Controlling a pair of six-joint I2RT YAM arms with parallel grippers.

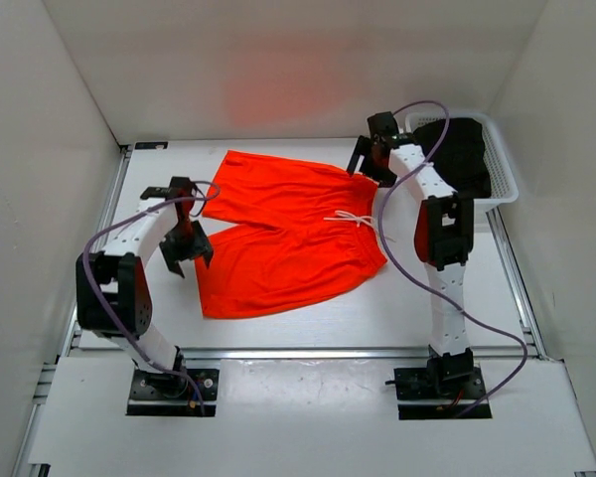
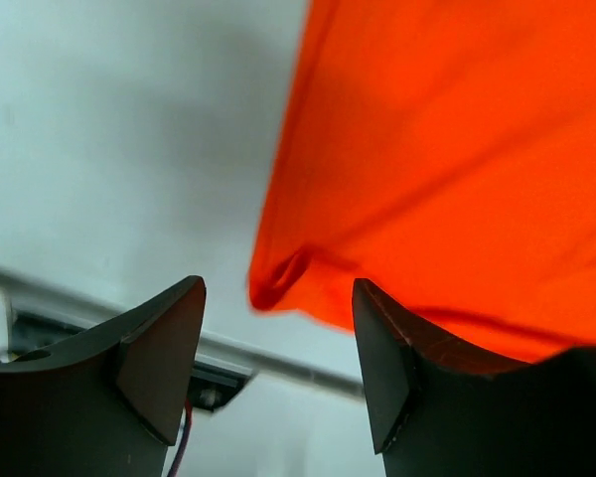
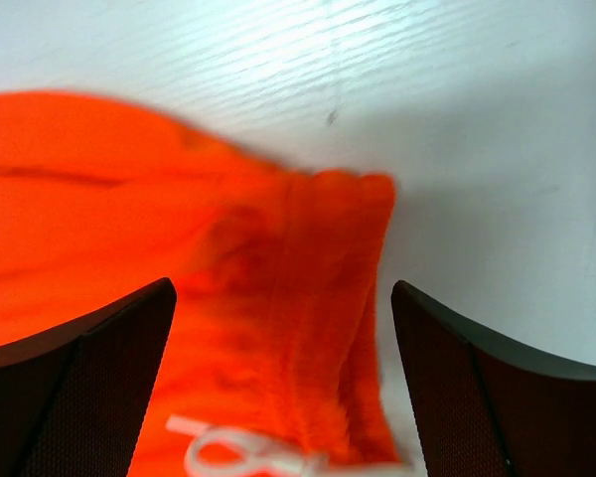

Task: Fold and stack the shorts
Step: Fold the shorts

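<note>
The neon-orange shorts lie spread flat on the white table, waistband to the right with the white drawstring on it, legs to the left. My left gripper is open and empty just left of the near leg's hem; that hem corner shows between its fingers. My right gripper is open and empty above the far corner of the waistband; the drawstring shows at the bottom of the right wrist view.
A white basket holding dark clothing stands at the back right, behind the right arm. White walls enclose the table on three sides. A metal rail runs along the table's near edge.
</note>
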